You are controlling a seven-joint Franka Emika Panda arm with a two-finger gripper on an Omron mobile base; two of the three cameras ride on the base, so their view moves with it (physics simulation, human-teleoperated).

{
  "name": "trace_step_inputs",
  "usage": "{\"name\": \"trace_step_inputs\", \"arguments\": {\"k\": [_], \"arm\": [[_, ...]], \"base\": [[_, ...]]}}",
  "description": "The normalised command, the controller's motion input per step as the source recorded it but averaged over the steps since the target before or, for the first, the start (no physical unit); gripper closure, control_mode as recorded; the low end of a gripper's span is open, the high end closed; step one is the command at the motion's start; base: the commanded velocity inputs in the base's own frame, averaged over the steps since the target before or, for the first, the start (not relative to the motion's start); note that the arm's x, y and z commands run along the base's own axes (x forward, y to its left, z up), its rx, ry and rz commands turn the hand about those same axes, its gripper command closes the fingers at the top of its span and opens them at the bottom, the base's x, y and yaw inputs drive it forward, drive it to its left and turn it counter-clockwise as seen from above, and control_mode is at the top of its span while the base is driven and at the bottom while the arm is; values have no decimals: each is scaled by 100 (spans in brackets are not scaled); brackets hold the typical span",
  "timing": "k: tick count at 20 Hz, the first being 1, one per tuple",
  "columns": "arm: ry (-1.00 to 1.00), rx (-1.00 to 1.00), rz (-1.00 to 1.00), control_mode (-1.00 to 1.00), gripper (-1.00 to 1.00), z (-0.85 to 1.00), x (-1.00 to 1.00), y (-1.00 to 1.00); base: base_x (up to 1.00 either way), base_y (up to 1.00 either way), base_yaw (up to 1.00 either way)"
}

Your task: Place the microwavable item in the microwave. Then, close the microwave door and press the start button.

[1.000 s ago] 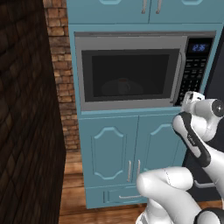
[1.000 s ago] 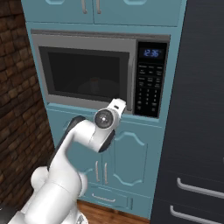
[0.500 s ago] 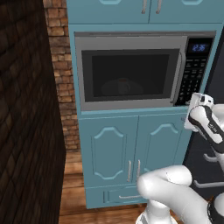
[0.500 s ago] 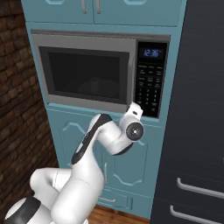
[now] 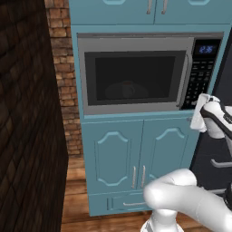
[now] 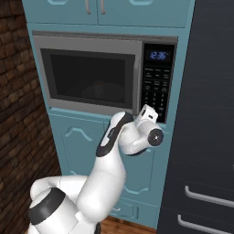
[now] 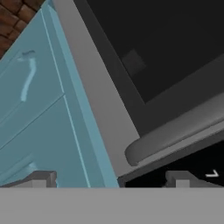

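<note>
The microwave [image 5: 136,43] is set into teal cabinetry, and its door [image 5: 136,106] is shut. Through the dark window the mug [image 5: 127,88] [image 6: 98,87] shows faintly on the turntable. The curved bar handle [image 5: 186,79] [image 6: 135,82] [image 7: 175,135] runs down the door's right side. Right of it are the black keypad [image 5: 199,77] [image 6: 156,89] and the blue display [image 6: 158,55]. My gripper [image 5: 200,113] [image 6: 148,114] [image 7: 109,179] hovers at the microwave's lower right corner, below the keypad. It is open, with nothing between its fingertips [image 7: 41,177].
Teal cabinet doors [image 5: 136,154] sit under the microwave, with more cabinets above. A dark tall unit with bar handles [image 6: 201,137] stands directly to the right. A brick wall [image 5: 61,68] and a dark wall [image 5: 27,113] close off the left.
The hand has swung right and forward, from in front of the door toward the keypad's lower edge. The door has stayed shut.
</note>
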Motion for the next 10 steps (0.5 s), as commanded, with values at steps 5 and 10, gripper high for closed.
{"name": "trace_step_inputs", "arguments": {"k": [5, 10], "arm": [[0, 4, 0, -100, -100, -16, 32, -15], [0, 3, 0, -100, -100, -20, 42, -1]], "base": [[0, 0, 0], [0, 0, 0]]}}
